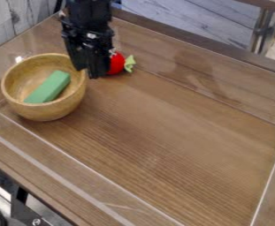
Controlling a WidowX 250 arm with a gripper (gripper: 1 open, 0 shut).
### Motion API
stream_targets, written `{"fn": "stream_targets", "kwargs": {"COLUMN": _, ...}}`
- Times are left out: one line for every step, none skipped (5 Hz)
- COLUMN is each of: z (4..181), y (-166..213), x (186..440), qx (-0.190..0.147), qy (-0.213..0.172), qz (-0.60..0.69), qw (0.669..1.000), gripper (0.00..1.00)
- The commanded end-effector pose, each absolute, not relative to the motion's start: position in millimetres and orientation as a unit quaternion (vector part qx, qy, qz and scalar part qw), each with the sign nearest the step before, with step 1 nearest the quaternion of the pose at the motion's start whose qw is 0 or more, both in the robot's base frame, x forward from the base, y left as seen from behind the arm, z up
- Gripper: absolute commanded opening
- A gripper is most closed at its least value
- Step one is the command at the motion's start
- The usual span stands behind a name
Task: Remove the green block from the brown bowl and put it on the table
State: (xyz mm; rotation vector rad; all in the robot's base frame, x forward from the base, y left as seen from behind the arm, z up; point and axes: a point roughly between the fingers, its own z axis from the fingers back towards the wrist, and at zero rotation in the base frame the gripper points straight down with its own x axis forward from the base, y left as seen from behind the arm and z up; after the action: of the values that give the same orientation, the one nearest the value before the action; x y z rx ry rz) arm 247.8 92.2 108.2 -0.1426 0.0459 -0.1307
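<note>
The green block [49, 86] is seen lying inside the brown bowl [21, 108], so nothing has been taken out yet. The pincer [87, 67] is held just beside the bowl's right rim, in front of a red toy [119, 64], with nothing gripped; how wide it is spread cannot be told. The block must be grabbed, lifted out and set on the desk [175, 132].

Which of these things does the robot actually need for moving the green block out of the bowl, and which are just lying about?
Needed:
green block
brown bowl
table
gripper

Lying about:
red strawberry toy
clear acrylic walls
</note>
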Motion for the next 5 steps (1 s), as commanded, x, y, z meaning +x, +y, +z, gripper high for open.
{"fn": "stream_targets", "kwargs": {"z": 124.5, "y": 105, "x": 256, "qx": -0.055, "qy": -0.001, "qz": -0.048, "qw": 0.997, "gripper": 0.0}}
{"fn": "stream_targets", "kwargs": {"z": 114.7, "y": 116, "x": 249, "qx": -0.055, "qy": 0.003, "qz": -0.036, "qw": 0.998, "gripper": 1.0}}
{"fn": "stream_targets", "kwargs": {"z": 104.6, "y": 127, "x": 242, "qx": -0.055, "qy": 0.004, "qz": -0.021, "qw": 0.998, "gripper": 1.0}}
{"fn": "stream_targets", "kwargs": {"z": 93.0, "y": 144, "x": 240, "qx": -0.054, "qy": 0.007, "qz": 0.011, "qw": 0.998, "gripper": 1.0}}
{"fn": "stream_targets", "kwargs": {"z": 87.7, "y": 155, "x": 240, "qx": -0.054, "qy": 0.006, "qz": 0.028, "qw": 0.998, "gripper": 1.0}}
